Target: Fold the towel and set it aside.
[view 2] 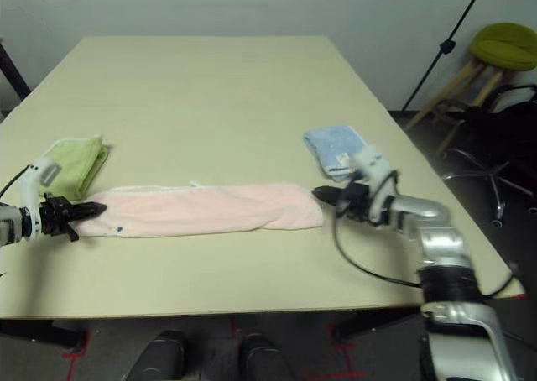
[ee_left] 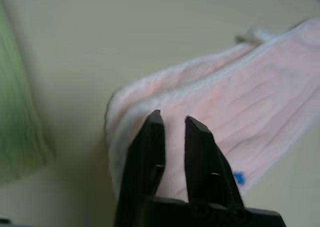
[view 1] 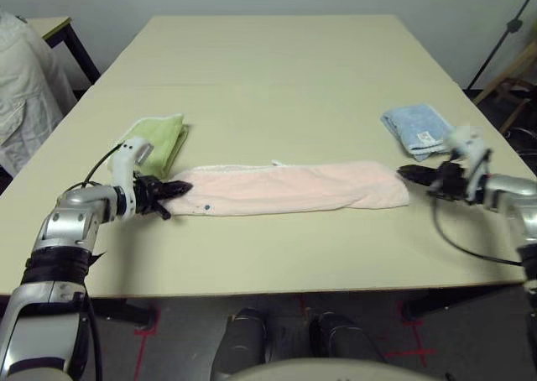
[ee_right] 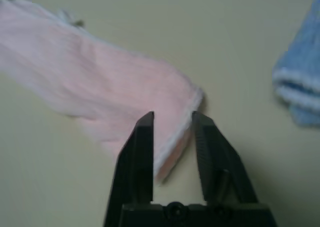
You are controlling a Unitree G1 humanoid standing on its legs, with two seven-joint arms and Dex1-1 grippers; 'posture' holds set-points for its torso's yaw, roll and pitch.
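As pincers part, towel [view 1: 294, 188] folded long, on table [view 1: 277, 79]

The table [view 1: 277, 70] had a pale beige top with a seam running across it. A yellow-green folded cloth [view 1: 159, 139] lay near its left edge; a light-blue folded cloth [view 1: 417, 128] lay near its right edge. A stool with a yellow-green seat [view 2: 503, 47] stood beyond the right side.

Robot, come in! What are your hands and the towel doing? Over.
Left gripper and right gripper open, one at each towel end. Towel a long flat strip. Nothing in the way.
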